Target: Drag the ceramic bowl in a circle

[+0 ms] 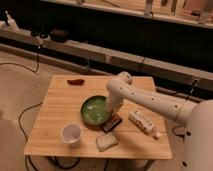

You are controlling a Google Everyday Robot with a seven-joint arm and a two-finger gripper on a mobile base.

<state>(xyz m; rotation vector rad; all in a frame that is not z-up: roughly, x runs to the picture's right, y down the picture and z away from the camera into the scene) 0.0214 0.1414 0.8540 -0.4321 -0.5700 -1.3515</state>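
Observation:
The ceramic bowl [95, 110] is a wide, shallow green dish with a pale patch inside and a darker rim. It sits near the middle of the wooden table [60, 100]. My white arm reaches in from the right and bends down to the bowl. The gripper [111, 106] is at the bowl's right rim, pointing down into it.
A small white cup [71, 134] stands at the front left of the bowl. A dark snack bar [112, 123] lies just by the bowl's front right edge. A pale packet [107, 142], a white bottle [143, 123] and a red item [75, 81] also lie on the table.

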